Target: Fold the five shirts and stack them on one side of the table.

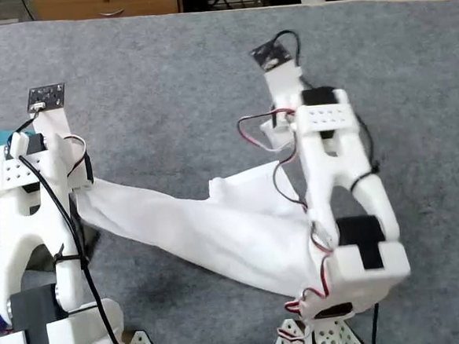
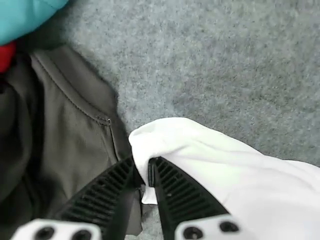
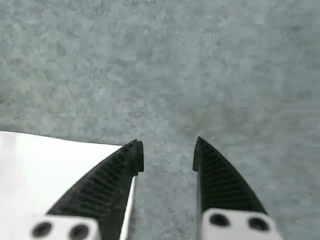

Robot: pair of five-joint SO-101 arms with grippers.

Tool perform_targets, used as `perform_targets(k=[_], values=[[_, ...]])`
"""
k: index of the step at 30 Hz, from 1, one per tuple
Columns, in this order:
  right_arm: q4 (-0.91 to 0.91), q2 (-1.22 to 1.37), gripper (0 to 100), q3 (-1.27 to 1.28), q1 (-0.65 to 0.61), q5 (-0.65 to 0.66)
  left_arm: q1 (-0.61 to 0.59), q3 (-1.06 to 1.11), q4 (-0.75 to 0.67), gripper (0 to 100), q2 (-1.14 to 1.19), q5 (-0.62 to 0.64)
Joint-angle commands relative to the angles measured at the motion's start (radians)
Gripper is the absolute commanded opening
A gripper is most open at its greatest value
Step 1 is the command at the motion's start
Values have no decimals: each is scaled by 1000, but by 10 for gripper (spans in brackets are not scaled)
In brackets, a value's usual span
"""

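Pinches a rounded edge of the white fabric shirt (image 2: pixel 210 165) in the left tool (image 2: pixel 149 172), clenched tight on the cloth. Holds the right tool (image 3: pixel 167 155) released, jaws apart over the grey carpet-like surface (image 3: pixel 175 65), one finger at the shirt's straight edge. Shows the shirt stretched across the surface between both arms. Shows a dark olive-grey shirt (image 2: pixel 55 130), a teal garment (image 2: pixel 25 15) and a red garment (image 2: pixel 6 55) bunched beside the left tool.

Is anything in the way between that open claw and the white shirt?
Nothing visible. The right gripper hangs open at the edge of the white shirt, over the grey table covering. The left gripper pinches another corner of it.
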Motion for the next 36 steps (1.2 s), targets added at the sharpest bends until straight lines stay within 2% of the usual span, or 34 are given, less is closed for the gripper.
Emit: perform_targets(k=[1, 7, 25, 36], values=[[-18, 58, 160, -30, -40, -57, -19, 8, 5, 29, -37, 5], [41, 74, 162, -33, -37, -97, -38, 30, -35, 29, -37, 5], [14, 203, 162, -44, -34, -63, -39, 30, -38, 29, -37, 5], [98, 31, 162, -13, -25, -95, -39, 30, -37, 29, -37, 5]])
